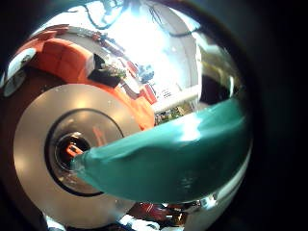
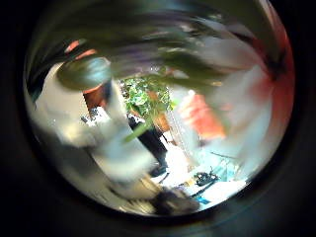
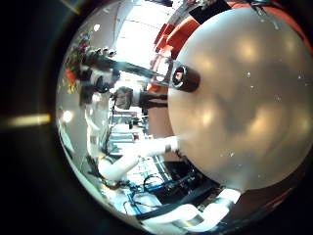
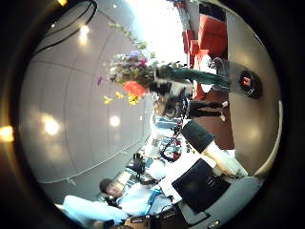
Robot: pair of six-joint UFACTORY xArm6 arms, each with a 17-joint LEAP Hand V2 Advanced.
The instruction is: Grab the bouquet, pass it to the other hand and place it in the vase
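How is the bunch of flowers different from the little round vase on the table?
The leafy bouquet of flowers with a wrapped stem is held up by the robot's left hand; the small round vase stands on the round table. The bouquet is long and bushy; the vase is short and smooth. The bouquet looks much bigger than the vase. The bouquet's stem end is already in the vase.

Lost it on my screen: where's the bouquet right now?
The bouquet lies close against the left hand's palm, over the round table; the right thumb side palm view shows it with its stem end in the vase, beside a hand.
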